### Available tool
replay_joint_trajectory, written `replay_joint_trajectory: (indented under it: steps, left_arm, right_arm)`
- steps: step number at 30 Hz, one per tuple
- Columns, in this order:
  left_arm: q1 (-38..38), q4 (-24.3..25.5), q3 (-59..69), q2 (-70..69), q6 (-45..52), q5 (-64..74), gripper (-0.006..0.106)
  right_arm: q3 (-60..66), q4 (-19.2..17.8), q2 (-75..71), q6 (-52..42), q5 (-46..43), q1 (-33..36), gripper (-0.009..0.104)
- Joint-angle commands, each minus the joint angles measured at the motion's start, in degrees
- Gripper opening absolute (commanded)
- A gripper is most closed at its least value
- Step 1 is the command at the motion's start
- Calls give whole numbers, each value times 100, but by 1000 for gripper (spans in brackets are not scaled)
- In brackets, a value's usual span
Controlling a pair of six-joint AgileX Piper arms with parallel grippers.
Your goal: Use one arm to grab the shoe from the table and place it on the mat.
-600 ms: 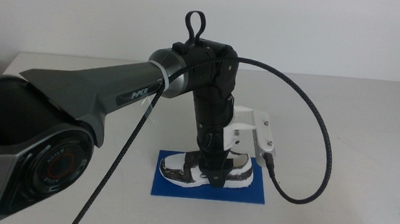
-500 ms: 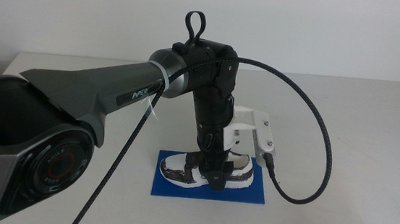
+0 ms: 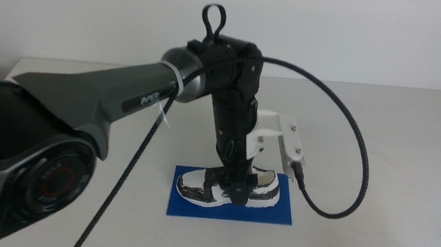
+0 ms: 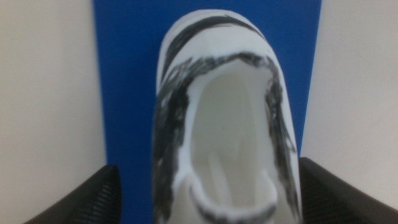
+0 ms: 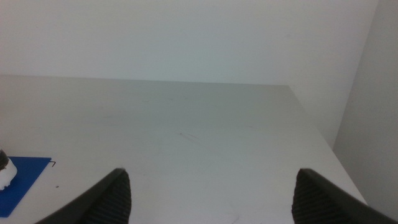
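The shoe (image 3: 197, 187), white with black smudged panels, lies flat on the blue mat (image 3: 276, 217) near the table's front middle. My left gripper (image 3: 236, 190) hangs straight down over the shoe's middle. In the left wrist view the shoe (image 4: 230, 118) sits between the two jaws with a gap on the left side only, so my left gripper (image 4: 211, 199) is open, and the mat (image 4: 130, 74) shows beneath. My right gripper (image 5: 211, 193) waits open off to the side, with nothing between its jaws, and its view catches one corner of the mat (image 5: 22, 177).
The off-white table (image 3: 381, 121) stretches around the mat. A thick black cable (image 3: 361, 160) loops from the left arm's wrist out to the right of the mat. The white wrist box (image 3: 283, 141) sits just above the shoe's heel end.
The left arm's wrist has risen a little and shifted slightly left. The shoe stays where it was on the mat.
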Motion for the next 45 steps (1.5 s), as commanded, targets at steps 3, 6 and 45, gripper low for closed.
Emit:
replay_joint_trajectory:
  steps: [3,6,45]
  left_arm:
    - [-11,6,-166,-682,-174,582,94]
    - [-11,6,-161,-829,-190,582,94]
    - [322,2967,1061,-5514,-2778,-1395,86]
  right_arm:
    - [-54,-49,-120,-73,-452,-26,66]
    - [-54,-49,-120,-73,-452,-26,66]
    - [-54,-49,-120,-73,-452,-26,66]
